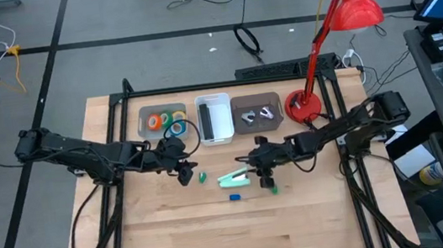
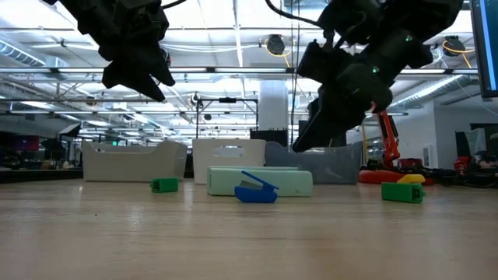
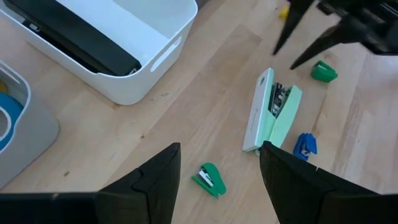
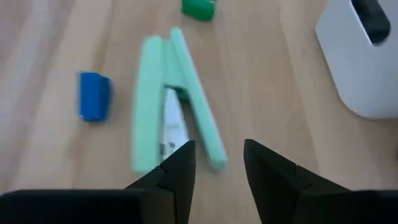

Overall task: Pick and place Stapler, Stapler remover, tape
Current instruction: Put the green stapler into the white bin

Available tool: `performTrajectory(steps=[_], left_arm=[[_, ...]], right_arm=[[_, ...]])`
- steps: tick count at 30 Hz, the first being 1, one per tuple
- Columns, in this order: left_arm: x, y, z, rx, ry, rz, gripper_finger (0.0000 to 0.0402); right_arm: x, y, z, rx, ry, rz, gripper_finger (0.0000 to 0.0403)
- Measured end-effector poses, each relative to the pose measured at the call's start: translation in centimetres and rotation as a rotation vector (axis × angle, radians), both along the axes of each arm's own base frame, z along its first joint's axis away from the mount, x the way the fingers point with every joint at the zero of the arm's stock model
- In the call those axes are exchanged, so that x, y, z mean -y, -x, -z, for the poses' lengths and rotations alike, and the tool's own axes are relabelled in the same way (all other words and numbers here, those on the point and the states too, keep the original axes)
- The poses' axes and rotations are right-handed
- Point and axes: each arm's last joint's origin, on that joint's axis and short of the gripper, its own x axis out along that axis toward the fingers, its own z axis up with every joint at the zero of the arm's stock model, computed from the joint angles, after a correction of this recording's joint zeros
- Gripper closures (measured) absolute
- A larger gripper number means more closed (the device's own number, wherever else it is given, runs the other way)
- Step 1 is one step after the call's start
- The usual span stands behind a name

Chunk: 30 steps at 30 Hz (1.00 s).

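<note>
Now, with fingers parted, the right gripper (image 4: 214, 165) is being hovered above the mint stapler (image 1: 234, 177) lying mid-table, well clear of the edges; lowering and closing seem needed next, while the left gripper (image 1: 185, 174), also parted, is being held nearby

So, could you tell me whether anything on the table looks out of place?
Yes: the pale green stapler lies on its side on the bare wood, sprung open in a V, not in the white bin.
</note>
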Motion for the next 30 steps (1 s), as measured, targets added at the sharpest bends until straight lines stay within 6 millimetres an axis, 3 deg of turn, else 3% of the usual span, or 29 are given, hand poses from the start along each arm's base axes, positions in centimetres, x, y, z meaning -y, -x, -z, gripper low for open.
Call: performTrajectory(steps=[9, 17, 26, 30], left_arm=[[0.0, 0.0, 0.0, 0.010, 0.017, -0.017, 0.0183], [0.0, 0.0, 0.0, 0.013, 0.023, -0.022, 0.0183], [-0.2, -0.1, 0.0, 0.011, 0.020, -0.030, 0.0183], [-0.6, -0.1, 0.0, 0.010, 0.018, -0.042, 0.0183]], right_arm=[[1.7, -0.7, 1.2, -0.016, -0.029, -0.048, 0.0275], [1.5, -1.6, 0.4, 0.014, -0.031, -0.120, 0.0275], [1.5, -2.0, 2.8, -0.069, -0.024, -0.129, 0.0275], [1.5, -2.1, 2.9, -0.065, -0.023, -0.129, 0.0275]])
